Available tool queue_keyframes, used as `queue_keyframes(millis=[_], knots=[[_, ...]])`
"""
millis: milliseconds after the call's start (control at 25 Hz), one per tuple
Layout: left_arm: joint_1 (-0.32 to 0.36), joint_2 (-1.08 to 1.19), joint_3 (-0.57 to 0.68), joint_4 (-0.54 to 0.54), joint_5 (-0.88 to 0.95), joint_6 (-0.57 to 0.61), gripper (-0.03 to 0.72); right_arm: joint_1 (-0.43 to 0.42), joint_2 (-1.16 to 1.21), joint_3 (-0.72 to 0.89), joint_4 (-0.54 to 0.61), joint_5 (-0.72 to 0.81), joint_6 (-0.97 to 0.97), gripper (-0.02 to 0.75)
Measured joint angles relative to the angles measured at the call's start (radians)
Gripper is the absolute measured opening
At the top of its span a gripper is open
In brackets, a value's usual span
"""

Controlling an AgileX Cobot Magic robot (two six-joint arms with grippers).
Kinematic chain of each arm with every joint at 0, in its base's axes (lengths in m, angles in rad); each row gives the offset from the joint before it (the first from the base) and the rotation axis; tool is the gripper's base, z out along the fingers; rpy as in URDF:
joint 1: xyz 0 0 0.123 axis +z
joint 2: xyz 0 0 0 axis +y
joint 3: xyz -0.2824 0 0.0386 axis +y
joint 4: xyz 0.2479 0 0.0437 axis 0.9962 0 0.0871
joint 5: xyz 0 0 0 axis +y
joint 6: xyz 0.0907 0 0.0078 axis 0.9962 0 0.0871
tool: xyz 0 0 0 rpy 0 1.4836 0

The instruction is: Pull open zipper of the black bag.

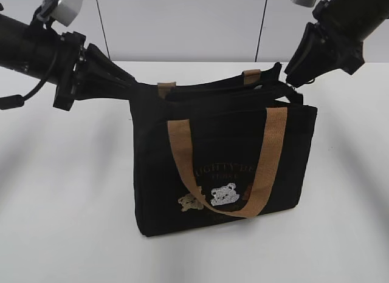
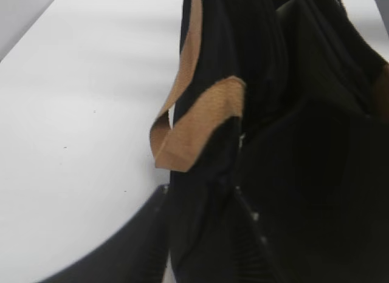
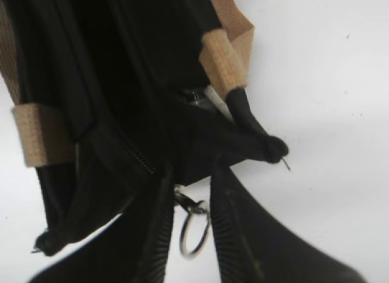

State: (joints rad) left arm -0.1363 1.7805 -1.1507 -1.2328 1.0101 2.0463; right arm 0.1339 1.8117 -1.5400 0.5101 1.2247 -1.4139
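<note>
Fingers (image 3: 243, 234) of right end effector (image 3: 191, 234) slightly parted, metal ring (image 3: 194, 231) between them.

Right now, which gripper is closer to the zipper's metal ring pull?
Right. The right gripper sits at the black bag's right top corner, with the ring pull hanging between its fingers. The left gripper is at the opposite, left end of the bag's top.
</note>
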Motion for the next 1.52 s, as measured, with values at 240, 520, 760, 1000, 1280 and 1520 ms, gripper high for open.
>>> queue_keyframes(millis=[240,520,760,1000,1280,1520], knots=[[0.003,-0.113,0.000,0.032,-0.063,-0.164,0.459,0.000,-0.092,-0.001,0.047,-0.001,0.119,0.341],[0.006,-0.347,0.000,0.377,-0.318,-0.939,0.468,0.000,-0.206,-0.001,-0.029,-0.001,0.480,0.366],[0.015,-0.474,0.000,0.928,-0.302,-1.654,0.426,0.000,-0.280,-0.001,-0.247,0.000,0.779,0.367],[0.015,-0.545,0.000,1.243,-0.028,-1.987,0.421,0.000,-0.367,0.017,-0.399,-0.002,1.096,0.367],[0.015,-0.714,0.179,1.256,0.110,-2.052,0.421,0.000,-0.635,0.372,-0.406,-0.014,1.154,0.367],[0.015,-1.038,0.389,1.254,0.116,-2.063,0.420,0.000,-0.948,0.730,-0.405,-0.077,1.170,0.367]])
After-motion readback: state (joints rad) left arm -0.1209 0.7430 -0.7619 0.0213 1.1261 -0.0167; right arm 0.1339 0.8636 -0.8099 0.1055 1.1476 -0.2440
